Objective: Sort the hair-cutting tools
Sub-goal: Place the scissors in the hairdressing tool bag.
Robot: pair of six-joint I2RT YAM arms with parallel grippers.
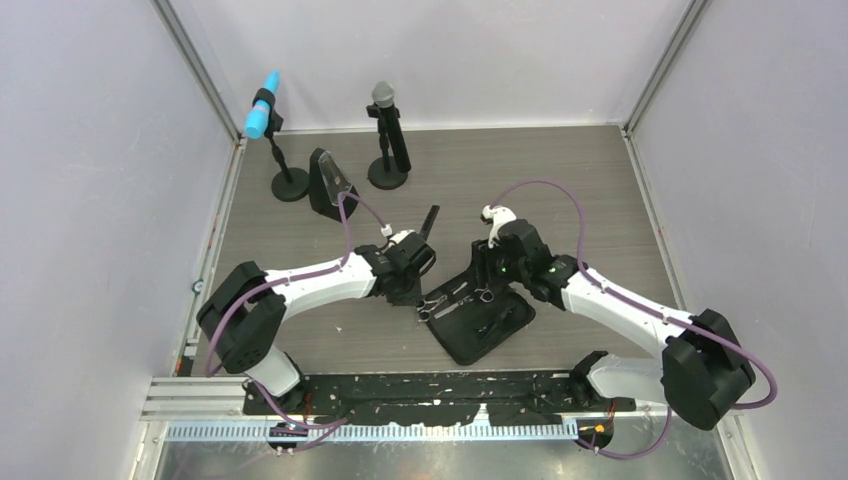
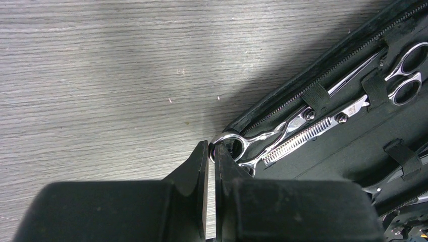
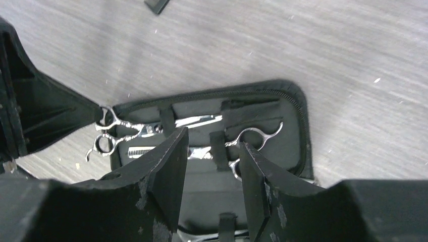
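The black pouch (image 1: 500, 325) lies open mid-table. Two silver scissors are strapped inside it. The plain scissors (image 2: 272, 132) stick their finger rings out over the pouch's left edge. My left gripper (image 2: 212, 147) is shut on the rim of one ring; this also shows in the right wrist view (image 3: 105, 117). The thinning scissors (image 2: 323, 126) lie beside them with their rings (image 3: 252, 138) at the other end. My right gripper (image 3: 212, 151) hangs open and empty above the pouch's back edge. The black comb (image 1: 431, 221) lies on the table behind my left wrist. A silver metal tool (image 2: 398, 175) sits under a lower strap.
Two microphones on round bases stand at the back left, one blue (image 1: 262, 110) and one grey (image 1: 383, 100). A small black and clear stand (image 1: 330, 185) is between them. Walls enclose the wooden table (image 1: 600, 190) on three sides.
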